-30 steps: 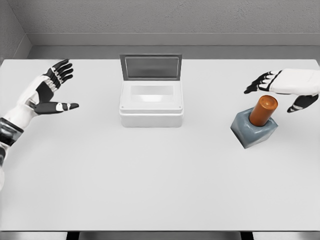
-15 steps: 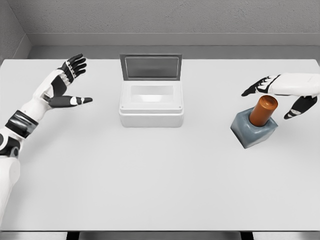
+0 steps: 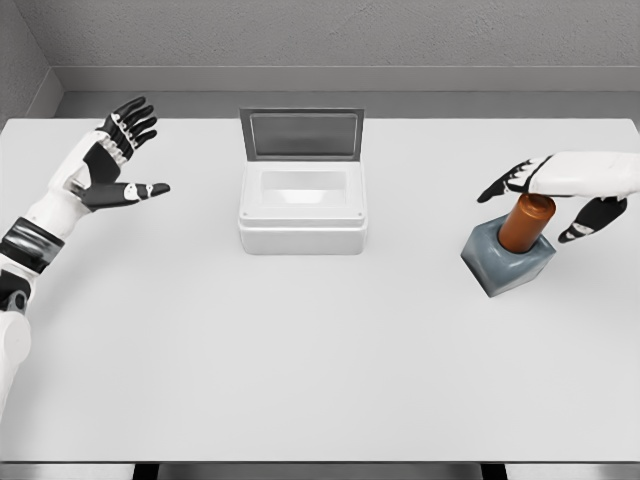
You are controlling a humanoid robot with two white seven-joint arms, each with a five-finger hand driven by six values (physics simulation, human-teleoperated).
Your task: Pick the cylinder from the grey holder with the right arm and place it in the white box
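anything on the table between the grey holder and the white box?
Nothing: in the head view the table is bare between the grey holder and the white box. The cylinder sits in the holder.

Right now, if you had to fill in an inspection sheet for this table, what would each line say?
Surface: white table, flat, bare apart from the job's things.
Job's things: orange-brown cylinder standing upright in the grey holder at the right; white box behind the middle, lid open and upright, nothing visible inside.
Clutter: nothing seen.
Hands: right hand just above the cylinder's top, fingers spread to either side, not closed on it; left hand raised at the far left, open, holding nothing.
Cables: nothing seen.
Surroundings: grey wall behind the table.
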